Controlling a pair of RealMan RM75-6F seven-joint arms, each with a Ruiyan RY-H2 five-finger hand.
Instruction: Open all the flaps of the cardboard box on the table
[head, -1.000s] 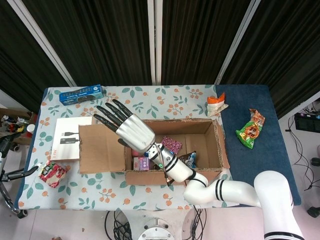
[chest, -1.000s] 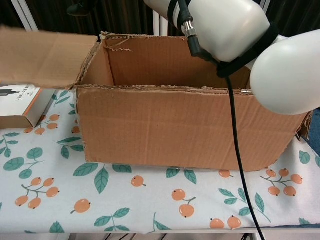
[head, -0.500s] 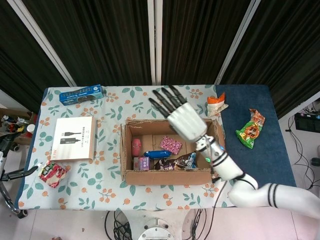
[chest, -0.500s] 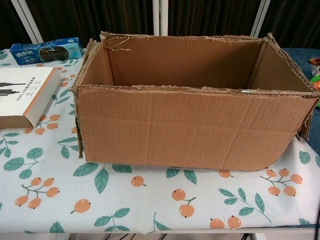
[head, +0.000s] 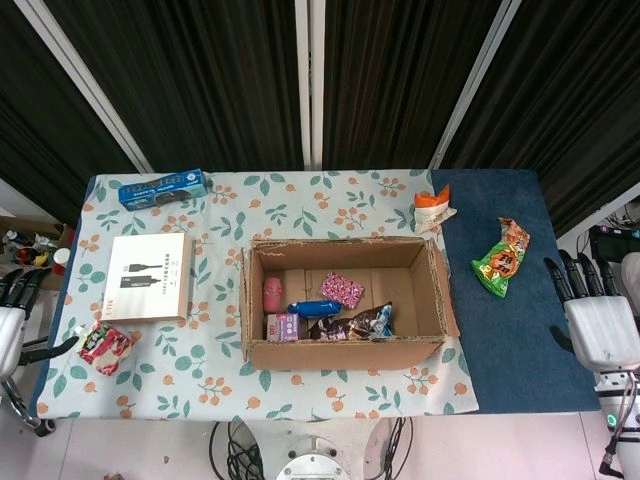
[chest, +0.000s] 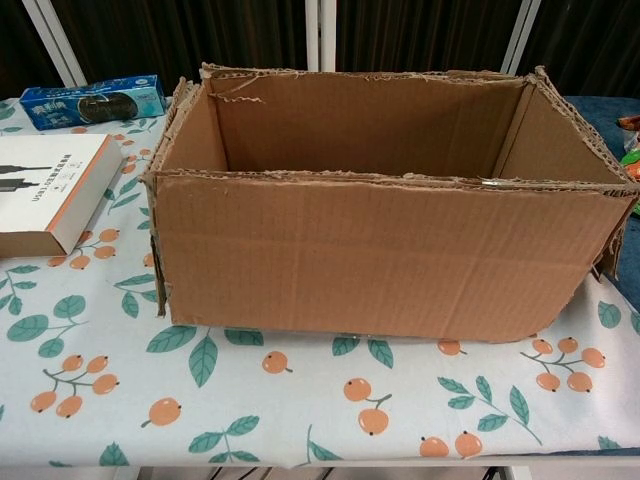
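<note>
From the head view, the cardboard box (head: 345, 300) sits mid-table, top wide open, flaps folded down outside; my right hand (head: 600, 325) and left hand (head: 12, 325) hang at the edges, fingers spread, empty. Chest view: open rim, job looks finished.

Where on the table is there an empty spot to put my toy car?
The widest bare patch is the flowered cloth behind the cardboard box, between the blue box and the orange snack packet. The front strip before the box is free too. The left side is crowded: white box, red snack bag.
</note>
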